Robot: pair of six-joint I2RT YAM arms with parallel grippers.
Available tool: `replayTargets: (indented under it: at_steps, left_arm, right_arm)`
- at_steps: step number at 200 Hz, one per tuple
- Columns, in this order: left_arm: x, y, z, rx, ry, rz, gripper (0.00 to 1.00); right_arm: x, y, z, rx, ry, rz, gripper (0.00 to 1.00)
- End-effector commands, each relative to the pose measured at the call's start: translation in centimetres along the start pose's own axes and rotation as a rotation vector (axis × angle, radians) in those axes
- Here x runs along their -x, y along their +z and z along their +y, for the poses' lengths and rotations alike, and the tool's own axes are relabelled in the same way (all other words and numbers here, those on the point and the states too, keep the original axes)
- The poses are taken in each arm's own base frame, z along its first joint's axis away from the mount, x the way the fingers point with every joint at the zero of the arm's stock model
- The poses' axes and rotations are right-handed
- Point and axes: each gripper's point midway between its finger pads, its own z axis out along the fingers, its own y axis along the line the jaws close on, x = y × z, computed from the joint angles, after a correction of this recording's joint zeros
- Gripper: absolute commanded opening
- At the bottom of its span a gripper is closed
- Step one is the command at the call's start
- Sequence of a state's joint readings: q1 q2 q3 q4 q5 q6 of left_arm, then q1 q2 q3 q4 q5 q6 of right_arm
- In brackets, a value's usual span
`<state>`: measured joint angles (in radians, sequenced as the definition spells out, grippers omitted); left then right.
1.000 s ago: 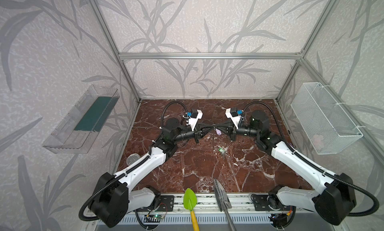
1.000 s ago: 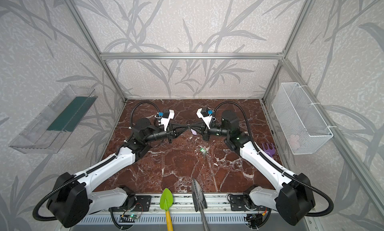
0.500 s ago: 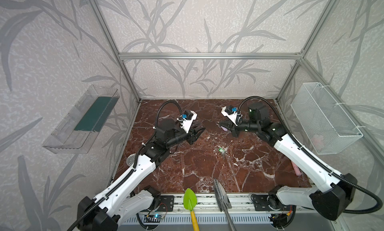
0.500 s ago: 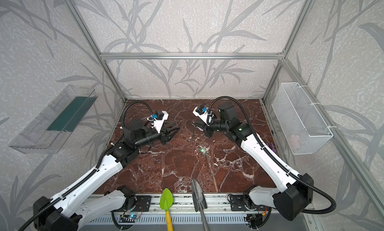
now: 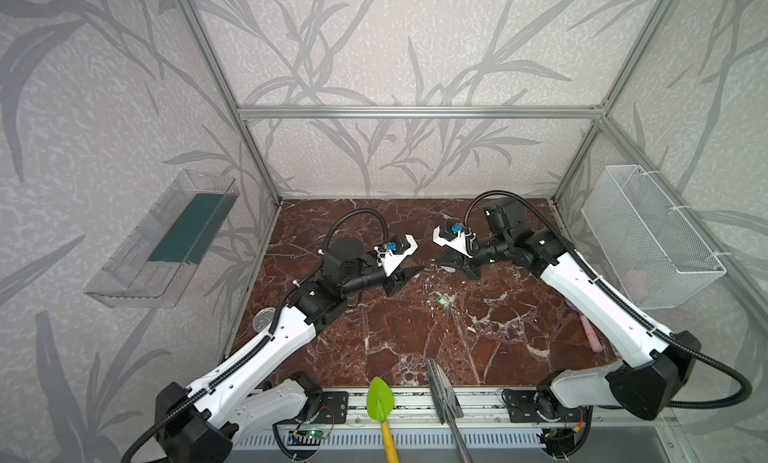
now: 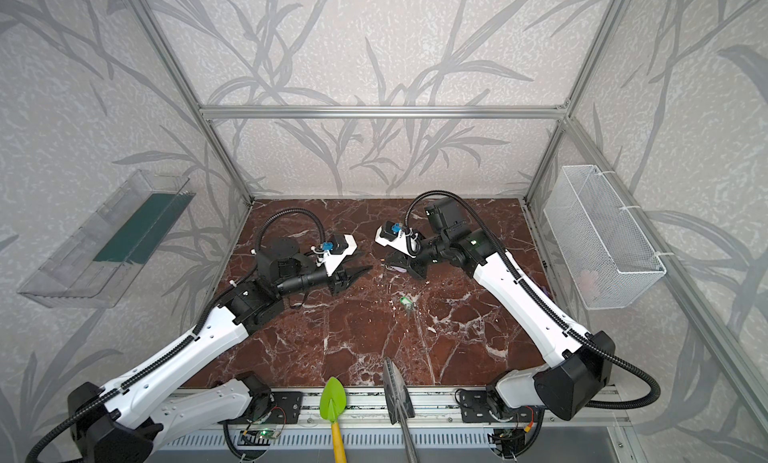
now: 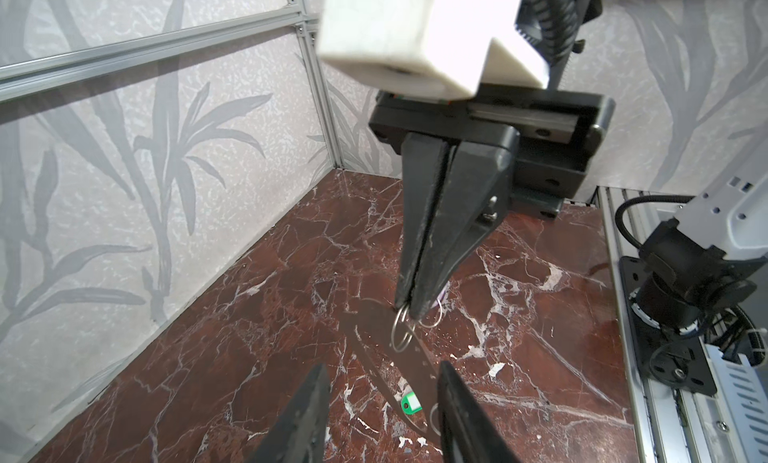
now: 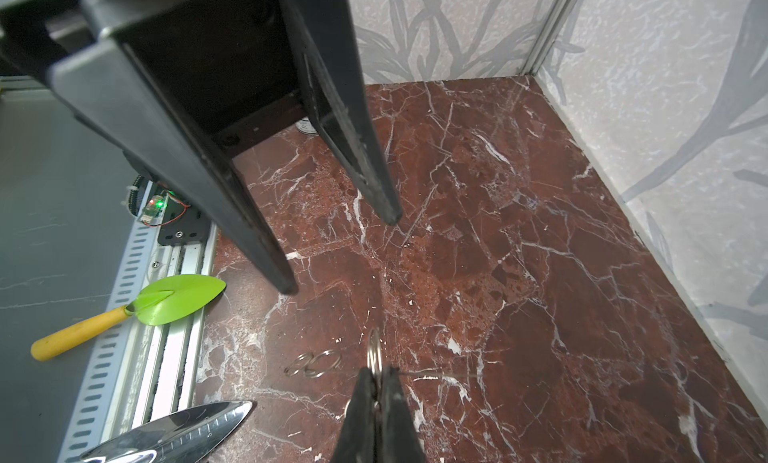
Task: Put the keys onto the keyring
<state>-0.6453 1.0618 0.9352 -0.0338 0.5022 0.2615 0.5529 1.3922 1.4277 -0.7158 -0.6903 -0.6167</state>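
My right gripper point(image 8: 376, 371) is shut on the keyring, a thin metal ring point(image 8: 375, 348) that sticks out past its tips, above the marble. In the left wrist view the same ring point(image 7: 401, 332) hangs from the right gripper point(image 7: 409, 311), with a sliver of the lilac key point(image 7: 441, 292) behind it. The lilac key point(image 5: 449, 269) hangs at those tips in both top views; whether it is on the ring I cannot tell. The green key point(image 5: 441, 301) point(image 7: 410, 403) lies alone on the table. My left gripper point(image 7: 382, 371) point(image 5: 409, 274) is open, empty, facing the right one across a gap.
A green trowel point(image 5: 380, 398) and a steel blade point(image 5: 442, 394) lie over the front rail. A tin can point(image 5: 264, 320) stands at the left wall, and a purple-pink tool point(image 5: 586, 328) lies by the right arm. A wire basket point(image 5: 648, 240) hangs on the right wall. Ring shapes point(image 8: 313, 363) show on the glossy marble.
The two grippers were tip to tip at the lilac key. The left gripper has opened and drawn back to the left. The right gripper has pulled away right, keeping the ring.
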Motion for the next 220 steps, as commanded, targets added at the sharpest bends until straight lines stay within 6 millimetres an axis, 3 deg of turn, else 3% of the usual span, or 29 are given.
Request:
replayTargets:
  at_steps: [1,47,131,189,220]
  left_arm:
    - [1.0,0.6,-0.2,-0.021,0.067,0.008,0.41]
    - [0.3,1.7,-0.3,-0.041,0.045,0.064,0.35]
    - [-0.2,1.9,-0.7,-0.072,0.045,0.093,0.23]
    - [0.4,1.8,-1.0,-0.089,0.059,0.066,0.17]
    - [0.8,1.8,-1.3,-0.108,0.063,0.053,0.08]
  right_arm:
    - [1.4,-0.5,1.2,0.049,-0.034,-0.044,0.00]
    - [1.5,-0.4,1.7,0.064,-0.040,-0.061,0.00]
    - [1.8,-0.4,1.8,0.077,-0.046,-0.077,0.00]
    - [1.7,-0.1,1.7,0.090,-0.038,-0.074,0.00]
    - [1.6,0.1,1.6,0.092,-0.035,-0.071,0.00]
